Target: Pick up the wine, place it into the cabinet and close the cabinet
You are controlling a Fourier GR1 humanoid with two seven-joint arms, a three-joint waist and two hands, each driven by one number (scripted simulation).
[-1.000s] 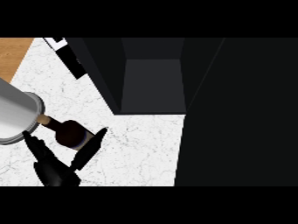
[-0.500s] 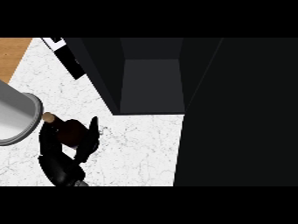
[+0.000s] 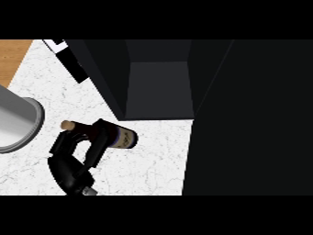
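Left hand (image 3: pixel 70 167): black, sat at the near left of the head view, over the white marbled counter (image 3: pixel 145 160).
Fingers (image 3: pixel 99 140): curled over the top of the wine bottle (image 3: pixel 123 138) with the thumb tucked on the near side, so yeah, it was gripping the bottle around the neck and shoulder.
Bottle: dark glass, tipped over pretty much on its side. The cork (image 3: pixel 68 124) pointed left and the fat end pointed right. There was a pale bluish band on the label near the base.
Where the bottle was: near left of the cabinet (image 3: pixel 157 87), just beside its front left corner, and not inside. I couldn't tell if it was lifted clear of the counter or touching it.
Cabinet: dark box at the far middle, standing open, with a grey inside wall and floor showing.
Right side: one big black panel (image 3: pixel 260 119) ran from far to near. Honestly couldn't tell if it was the door or just a side of the unit.
Separate object (image 3: pixel 6 119): a fat grey cylinder came in from the left edge, its round end just left of the cork.
Far left corner: a patch of wood (image 3: pixel 3 57) beyond the marble.
Right hand: didn't show up anywhere.
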